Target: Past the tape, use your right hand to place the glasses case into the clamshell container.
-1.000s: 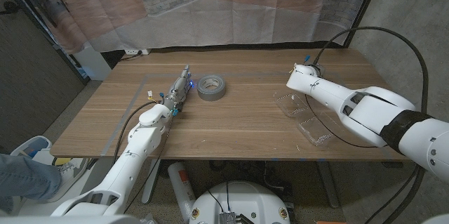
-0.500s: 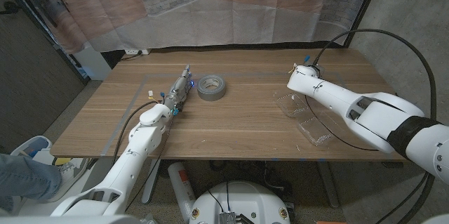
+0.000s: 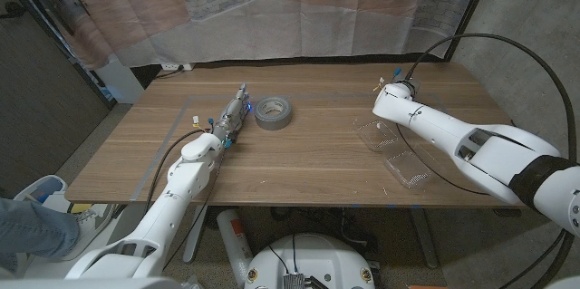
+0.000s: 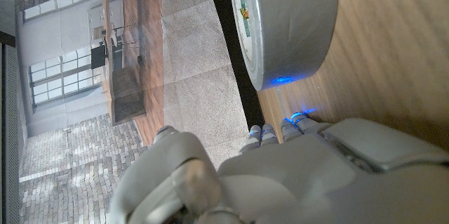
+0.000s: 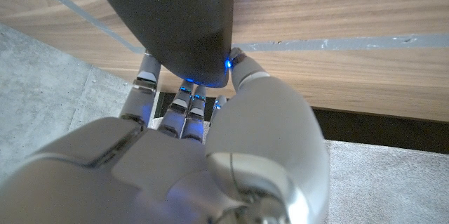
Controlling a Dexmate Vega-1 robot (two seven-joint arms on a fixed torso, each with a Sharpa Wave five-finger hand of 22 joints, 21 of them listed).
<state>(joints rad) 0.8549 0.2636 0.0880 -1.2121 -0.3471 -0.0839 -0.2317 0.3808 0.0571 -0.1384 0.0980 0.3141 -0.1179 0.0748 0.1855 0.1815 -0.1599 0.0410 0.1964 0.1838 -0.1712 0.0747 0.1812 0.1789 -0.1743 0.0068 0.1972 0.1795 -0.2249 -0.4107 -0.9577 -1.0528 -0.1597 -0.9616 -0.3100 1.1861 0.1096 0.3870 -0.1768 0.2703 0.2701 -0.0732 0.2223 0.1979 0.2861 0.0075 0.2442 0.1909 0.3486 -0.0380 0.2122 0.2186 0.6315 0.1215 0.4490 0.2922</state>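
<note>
Since the earlier frame, the right arm has been raised slightly over the counter [image 3: 299,158]. Left hand [image 3: 232,119] is stretched out empty beside the tape [image 3: 273,111]. Clamshell container [image 3: 391,149] lies open. Beyond it, the dark glasses case [image 5: 175,20] is gripped in the right hand [image 5: 203,147].

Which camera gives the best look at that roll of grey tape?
The head view: the whole tape roll lies flat on the table beside the left hand. The left wrist view shows only part of its side, very close. The right wrist view gives nothing useful on it.
</note>
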